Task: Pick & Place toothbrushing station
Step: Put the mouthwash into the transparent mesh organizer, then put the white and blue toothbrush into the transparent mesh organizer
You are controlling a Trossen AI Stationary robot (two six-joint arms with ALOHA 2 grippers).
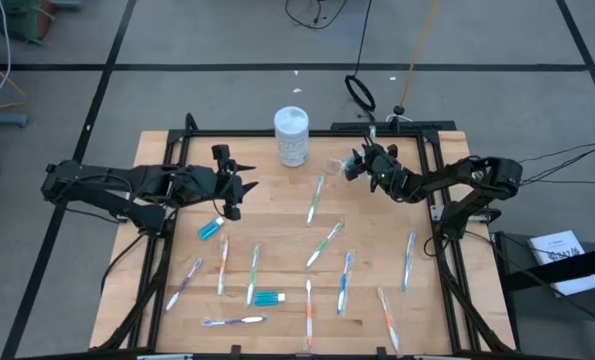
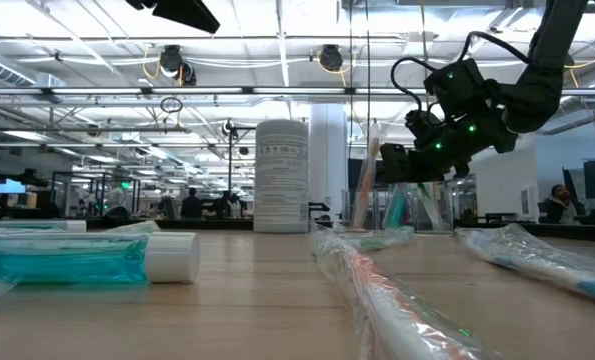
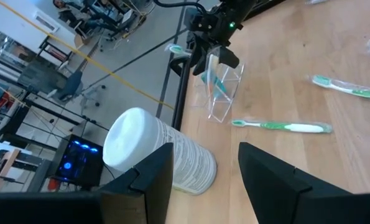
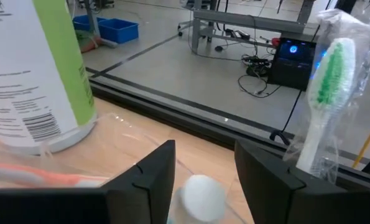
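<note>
Counter front first: seeing a blue toothpaste tube lying on its side, white cap pointing right, tail running out of the low view. Just right of it, finding wrapped toothbrushes blurring close to the lens, orange and blue handle colours still showing.

Looking down from above, making out many slim toothbrushes lying scattered and apart across the near and middle boards, with two tubes among them. Not managing to tell which tube is the one by the lens.

Moving on to mid-counter, left side: finding the left claw hovering with fingers partly open, gripping nothing, facing the white canister.

Reaching the far edge: seeing the clear cup standing upright, near the canister but apart from it. Barely making out its walls from above, with the right claw hanging right over its mouth.

Seeing that claw's fingers parted, clamping nothing as far as the wrist view is showing. Noticing a white rounded thing sitting low between them, too blurred to name. Spotting a green-bristled brush head, still wrapped, standing up beside the claw, its handle cut off below.
</note>
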